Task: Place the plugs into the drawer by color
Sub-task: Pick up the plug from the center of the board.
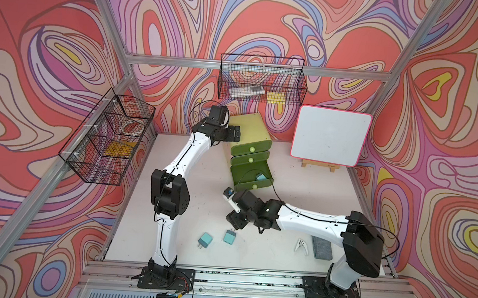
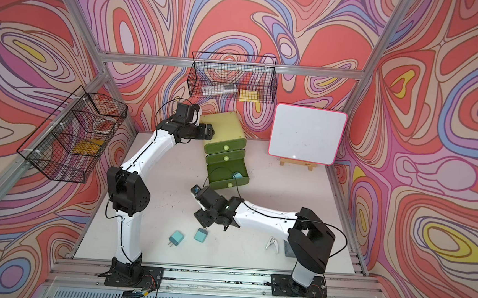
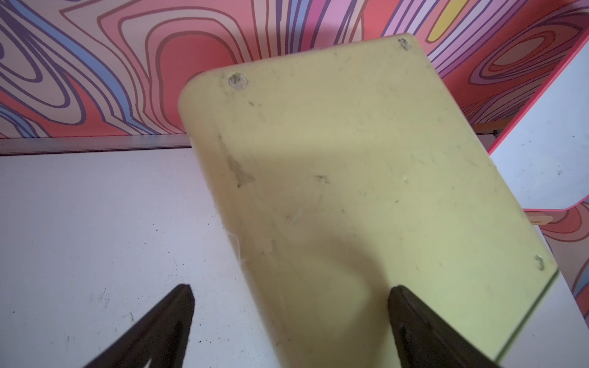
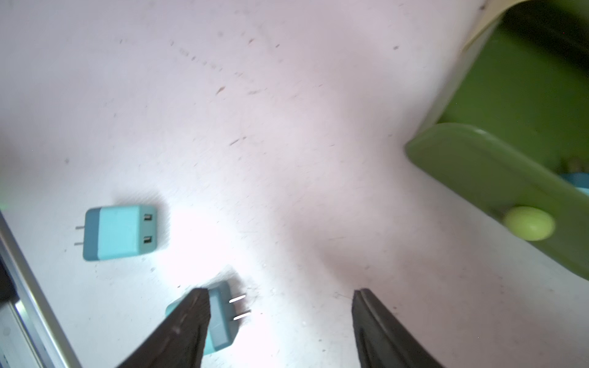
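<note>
Right end effector (image 4: 280,296) — its two black fingers (image 4: 185,328) stand wide apart over the worktop (image 4: 287,127), with nothing between them. Just beside one finger lies the nearer teal plug (image 4: 220,318), prongs (image 4: 237,299) pointing out; the second teal plug (image 4: 119,232) lies a bit farther off. They look small, hard, light and smooth, so they may slip. I would pinch the flat sides, not the thin prongs. The bottom drawer (image 1: 264,183) of the green chest (image 1: 251,127) is pulled out — a third teal plug (image 1: 260,176) sits inside. The upper drawers (image 1: 243,150) are shut, so I cannot see in. The left end effector (image 3: 291,288) is spread open at the chest's top edge, holding nothing.
</note>
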Available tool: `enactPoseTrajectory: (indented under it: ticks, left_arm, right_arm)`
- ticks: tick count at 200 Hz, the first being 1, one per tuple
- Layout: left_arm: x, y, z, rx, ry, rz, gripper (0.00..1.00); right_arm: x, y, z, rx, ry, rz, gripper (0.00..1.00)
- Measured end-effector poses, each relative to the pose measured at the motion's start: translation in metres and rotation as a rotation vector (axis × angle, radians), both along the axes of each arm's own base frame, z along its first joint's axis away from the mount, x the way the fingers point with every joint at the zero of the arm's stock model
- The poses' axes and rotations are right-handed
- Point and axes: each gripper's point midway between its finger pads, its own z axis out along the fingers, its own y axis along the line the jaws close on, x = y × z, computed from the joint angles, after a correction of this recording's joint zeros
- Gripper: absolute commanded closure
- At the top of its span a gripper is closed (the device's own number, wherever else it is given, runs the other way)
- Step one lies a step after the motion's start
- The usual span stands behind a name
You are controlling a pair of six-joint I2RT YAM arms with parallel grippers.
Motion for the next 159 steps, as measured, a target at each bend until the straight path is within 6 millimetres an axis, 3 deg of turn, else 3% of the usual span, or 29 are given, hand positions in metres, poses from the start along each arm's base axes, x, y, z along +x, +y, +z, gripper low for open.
enactPoseTrajectory:
  ticks: [53,117,159]
  left_arm:
    - [0.0,0.0,0.0,0.0,0.0,0.0,0.06]
    - [0.0,0.0,0.0,-0.001,0.001,-0.002,0.06]
    - [0.0,-0.001,0.0,-0.003,0.002,-0.003,0.06]
  right_arm:
    - [-0.023,0.01,-0.052,-0.145,0.034,-0.048,0.2]
    - [-0.036,-0.01,-0.066,-0.183,0.084,-0.139,0.21]
    - [-0.047,-0.026,-0.073,-0.185,0.135,-0.175,0.34]
